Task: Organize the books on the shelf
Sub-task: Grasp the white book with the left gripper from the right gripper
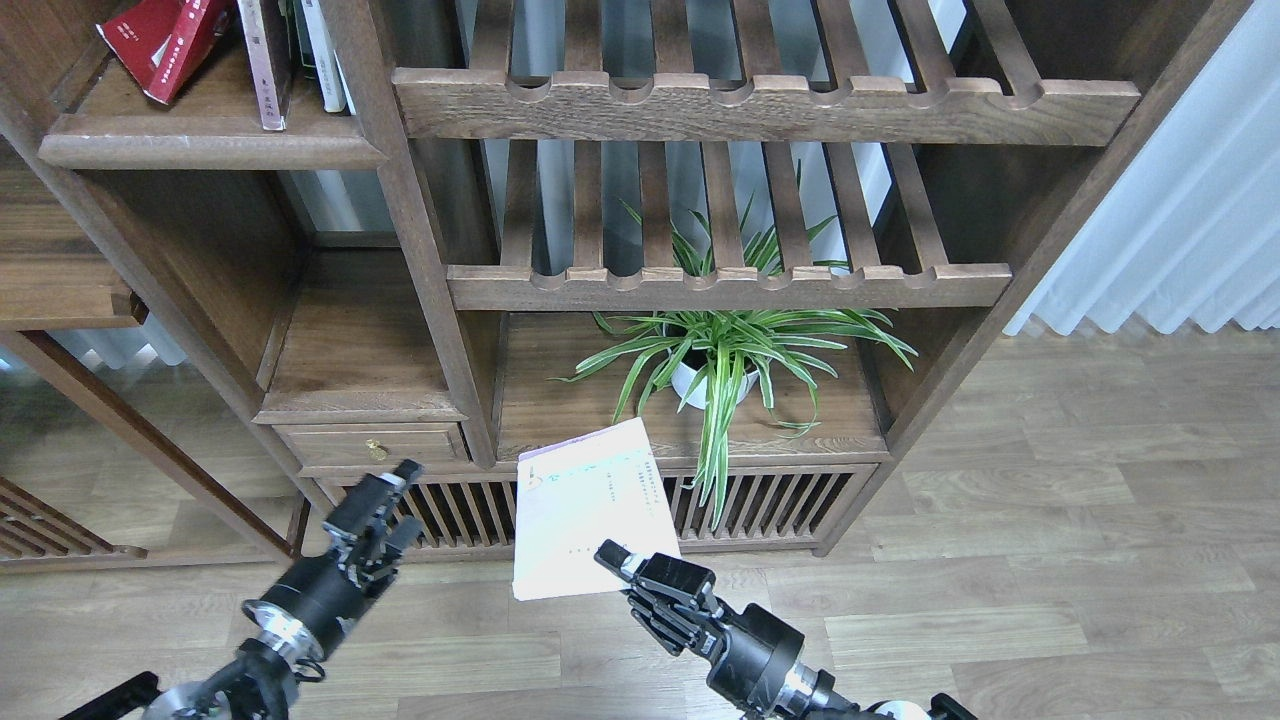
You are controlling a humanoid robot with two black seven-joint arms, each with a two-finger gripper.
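Observation:
My right gripper [622,562] is shut on the lower edge of the white book with a lavender top [585,505]. It holds the book in the air in front of the low cabinet, cover facing me. My left gripper [388,505] is open and empty, to the left of the book and apart from it, in front of the drawer. At the top left, a red book [150,38] leans on the solid dark-brown shelf [210,150]. A maroon-spined book [263,62] and pale books [325,50] stand upright beside the red one.
A potted spider plant [735,355] stands on the low board behind the held book. Two slatted racks [730,285] with notched rails run above it. A small drawer [372,445] and slatted cabinet doors [770,505] are below. A white curtain [1180,230] hangs at the right over wood floor.

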